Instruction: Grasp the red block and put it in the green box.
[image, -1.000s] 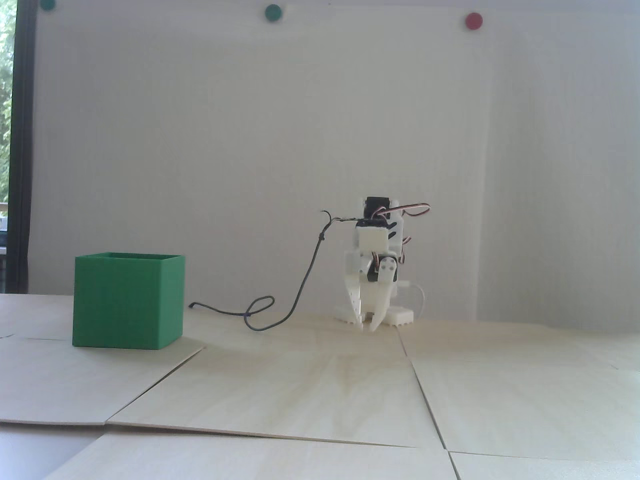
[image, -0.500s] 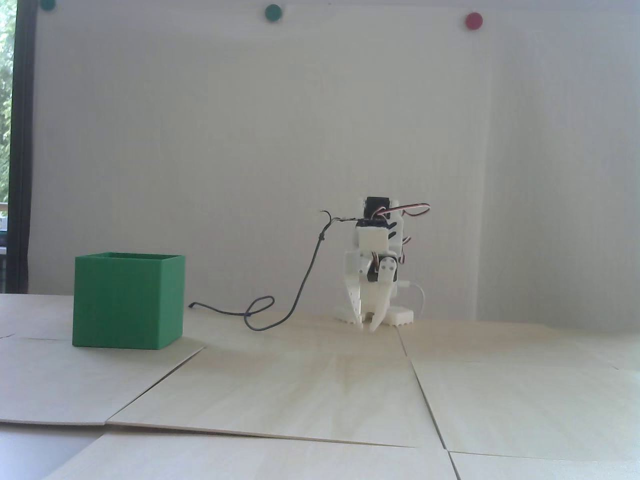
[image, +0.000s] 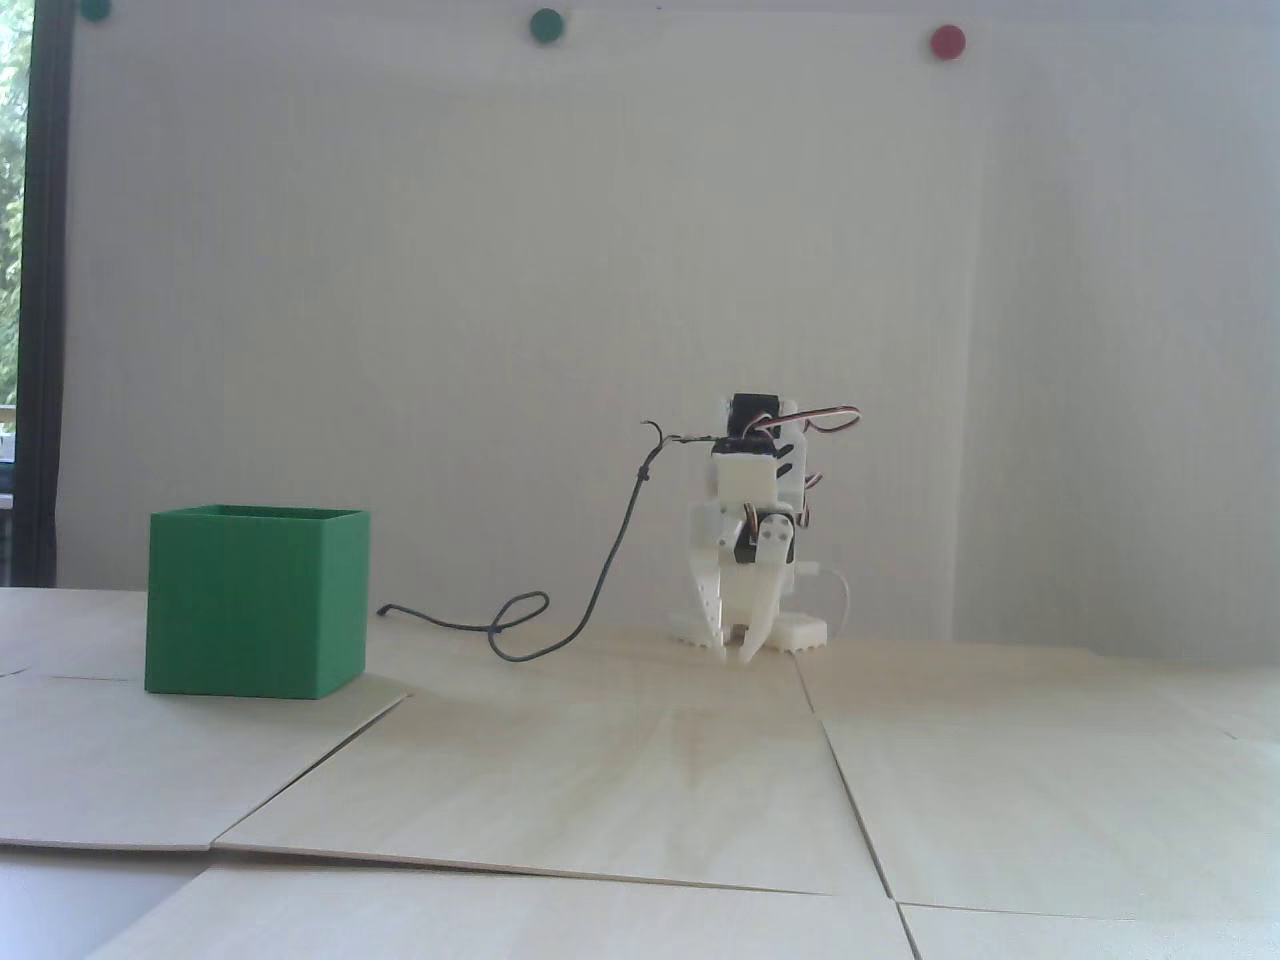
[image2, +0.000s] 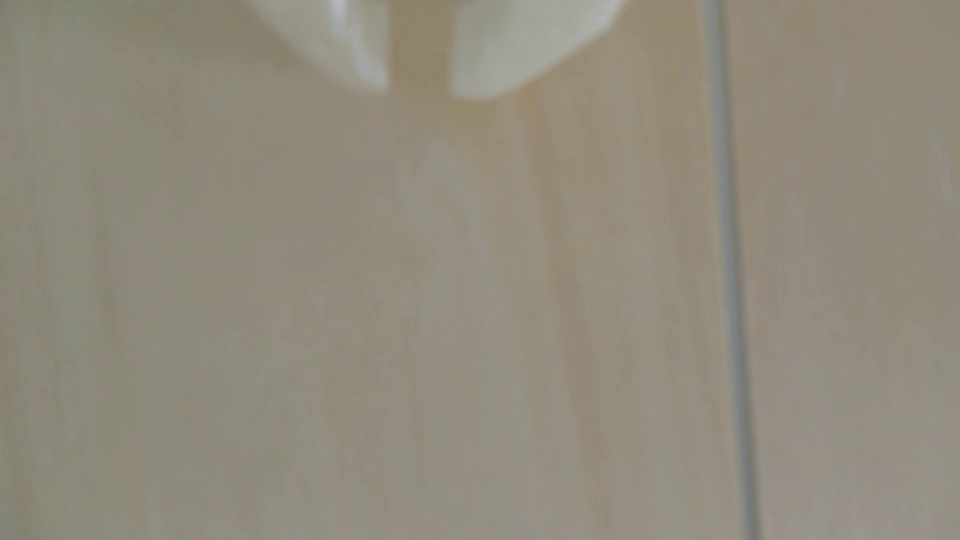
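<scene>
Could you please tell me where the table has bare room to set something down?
In the fixed view, the wooden table is bare across the foreground and right of the gripper. The tighter stretch lies between the green box and the gripper, where a dark cable loops.

Hobby lab corner, plywood tabletop (image: 640, 780), whiteboard wall (image: 600, 250), magnets (image: 546, 25)
</scene>
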